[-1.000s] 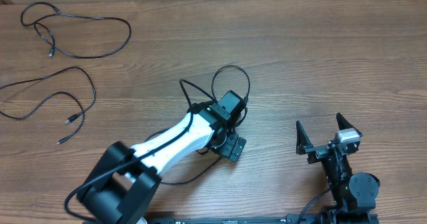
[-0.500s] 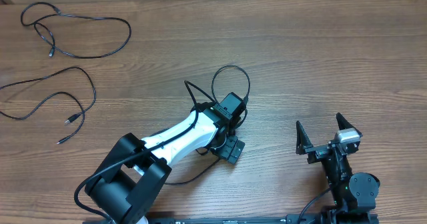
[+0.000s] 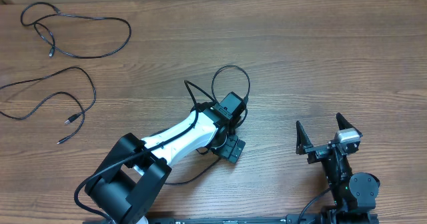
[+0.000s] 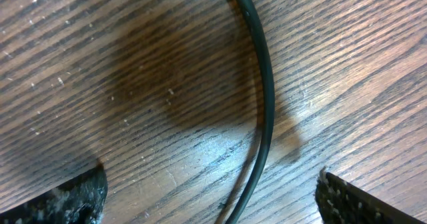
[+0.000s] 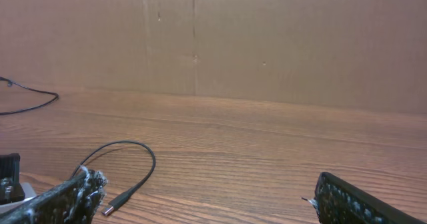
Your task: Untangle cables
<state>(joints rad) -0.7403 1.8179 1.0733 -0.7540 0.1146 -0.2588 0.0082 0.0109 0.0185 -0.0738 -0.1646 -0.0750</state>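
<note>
A black cable [image 3: 247, 84] loops on the table just beyond my left gripper [image 3: 230, 117] and runs under the arm. My left gripper points down at the table. In the left wrist view its jaws [image 4: 213, 197] are open and straddle a stretch of this cable [image 4: 267, 104] without touching it. The right wrist view shows the same cable's loop [image 5: 151, 163] and its plug end [image 5: 113, 203]. Two more loose cables lie at the far left, one [image 3: 129, 29] at the top and one [image 3: 91, 87] below it. My right gripper [image 3: 319, 122] is open and empty at the front right, and its jaws [image 5: 213, 201] are apart.
The wooden table [image 3: 320, 57] ends at a brown cardboard wall [image 5: 267, 44] at the back. The left arm's white links [image 3: 173, 141] lie across the front middle. A far cable [image 5: 27, 104] shows at the left of the right wrist view.
A second ago the left arm's rear links shifted slightly right and the cable piece beside its wrist moved a little. Nothing has moved in the last half second. The right arm is still.
</note>
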